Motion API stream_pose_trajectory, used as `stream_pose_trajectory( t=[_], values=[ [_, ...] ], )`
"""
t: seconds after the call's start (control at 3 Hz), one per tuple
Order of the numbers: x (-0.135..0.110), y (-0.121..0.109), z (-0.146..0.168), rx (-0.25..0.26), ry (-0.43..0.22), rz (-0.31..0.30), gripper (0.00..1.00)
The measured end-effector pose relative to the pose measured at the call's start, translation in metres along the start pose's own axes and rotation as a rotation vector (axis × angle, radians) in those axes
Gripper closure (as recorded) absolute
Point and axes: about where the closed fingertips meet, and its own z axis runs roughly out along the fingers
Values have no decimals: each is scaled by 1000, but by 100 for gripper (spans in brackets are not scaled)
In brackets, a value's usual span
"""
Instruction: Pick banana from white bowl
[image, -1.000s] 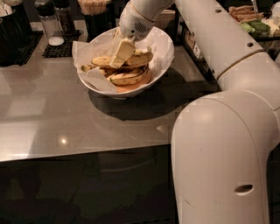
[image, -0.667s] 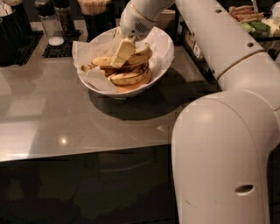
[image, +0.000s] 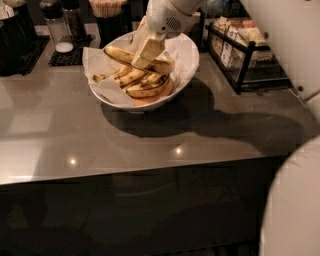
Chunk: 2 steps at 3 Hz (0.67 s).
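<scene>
The gripper (image: 146, 51) is located at the upper centre of the frame, lowered into the white bowl (image: 193, 62) from the white arm (image: 170, 15) above it. Its beige fingers (image: 150, 49) are seen clamped across the middle of the banana (image: 116, 53), one finger lying in front of the fruit. The banana is held crosswise over the bowl, its left end pointing towards the upper left and its right end resting near the right inner wall. It is positioned on top of the other bananas (image: 142, 90), which are piled lower in the bowl; whether it touches them cannot be told. The bowl is lined with crinkled white paper (image: 97, 61), which overhangs the left rim. The bowl is set on a grey counter (image: 100, 145), where a dark shadow is cast below and to its right. A black wire rack (image: 245, 56) holding small packets is noted at the upper right, close beside the bowl. A dark cup of sticks (image: 107, 10) is observed just behind the bowl at the top edge. The robot's white body (image: 295, 200) is recorded at the lower right.
</scene>
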Motion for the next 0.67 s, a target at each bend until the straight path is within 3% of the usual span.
stream_pose_trajectory(
  t=[0.33, 0.67],
  values=[
    [-28, 38, -60, 166, -29, -31, 100],
    [-69, 89, -96, 294, -91, -62, 100]
  ],
)
